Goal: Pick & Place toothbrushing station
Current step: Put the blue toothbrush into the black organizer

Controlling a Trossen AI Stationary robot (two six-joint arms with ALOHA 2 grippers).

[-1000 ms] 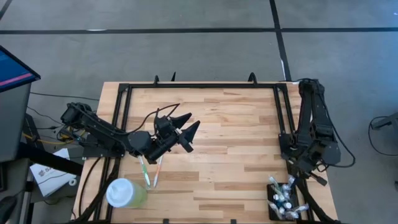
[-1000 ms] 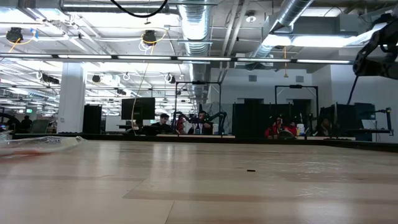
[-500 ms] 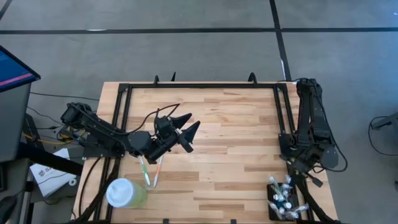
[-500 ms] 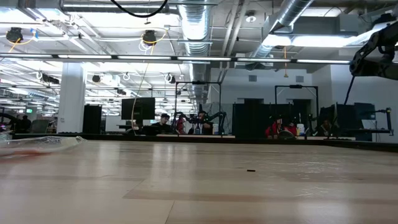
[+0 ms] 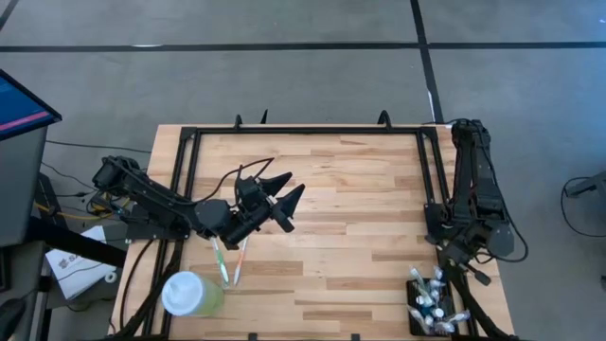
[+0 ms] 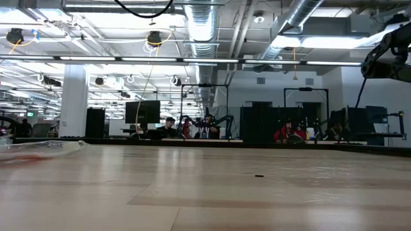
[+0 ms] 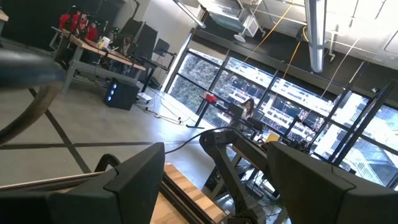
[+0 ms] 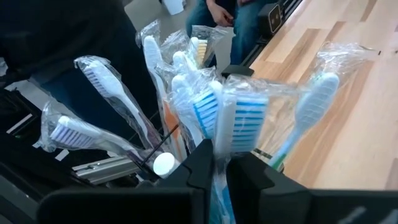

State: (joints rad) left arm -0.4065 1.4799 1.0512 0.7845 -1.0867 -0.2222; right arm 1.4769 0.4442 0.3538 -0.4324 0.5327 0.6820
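Your toothbrushing station (image 5: 431, 308) sits at the table's near right corner, light but top-heavy with wrapped toothbrushes (image 8: 239, 118); grasp its stiff black body. The right gripper (image 8: 219, 171) is empty and just starting to open; the left gripper (image 5: 282, 194) gapes.

Black toothbrushing station (image 5: 431, 305), pale green white-lidded cup (image 5: 192, 294), blue-and-white-bristled toothbrushes (image 8: 239, 121), light striped wood table (image 5: 360, 208)
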